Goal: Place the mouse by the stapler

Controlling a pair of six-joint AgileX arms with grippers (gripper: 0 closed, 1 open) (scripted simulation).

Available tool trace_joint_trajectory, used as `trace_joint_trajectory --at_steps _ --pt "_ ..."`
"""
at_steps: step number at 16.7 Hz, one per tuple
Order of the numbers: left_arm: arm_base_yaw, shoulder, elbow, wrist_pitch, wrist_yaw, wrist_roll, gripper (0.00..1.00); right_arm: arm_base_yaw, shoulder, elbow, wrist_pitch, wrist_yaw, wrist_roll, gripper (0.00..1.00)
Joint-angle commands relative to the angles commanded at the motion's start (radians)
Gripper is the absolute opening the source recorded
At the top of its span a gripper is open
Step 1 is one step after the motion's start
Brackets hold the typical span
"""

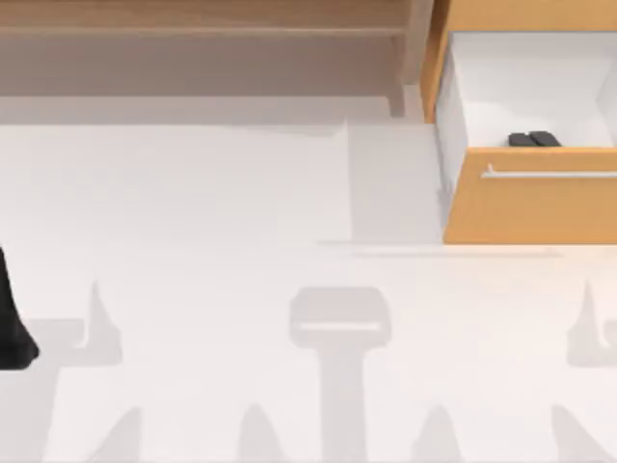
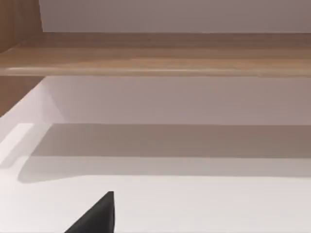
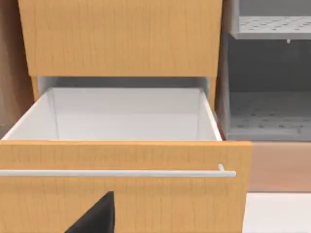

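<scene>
The mouse (image 1: 533, 140) is a small, low black object lying inside the open white drawer (image 1: 540, 82) at the table's back right, just behind the drawer's wooden front. The stapler is out of view. My left gripper (image 1: 12, 328) is a black shape at the table's far left edge, well away from the drawer; a black part of it (image 2: 97, 218) pokes up over bare white table. A black part of my right gripper (image 3: 97, 216) sits in front of the drawer's wooden front panel (image 3: 121, 194), below its handle.
The drawer front (image 1: 530, 207) with its white bar handle (image 1: 549, 175) juts over the table. A wooden shelf unit (image 1: 202, 39) runs along the back. Grey perforated shelves (image 3: 267, 111) stand beside the drawer. The white table (image 1: 241, 212) stretches across the middle.
</scene>
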Motion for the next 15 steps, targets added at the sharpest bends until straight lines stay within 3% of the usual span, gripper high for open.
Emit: trace_joint_trajectory --at_steps 7,15 --pt "0.0 0.0 0.0 0.0 0.0 0.0 1.0 0.011 0.154 0.15 -0.093 -0.002 -0.001 1.0" --pt "0.0 0.0 0.0 0.0 0.0 0.0 1.0 0.055 0.888 0.806 -0.455 -0.006 -0.009 1.0"
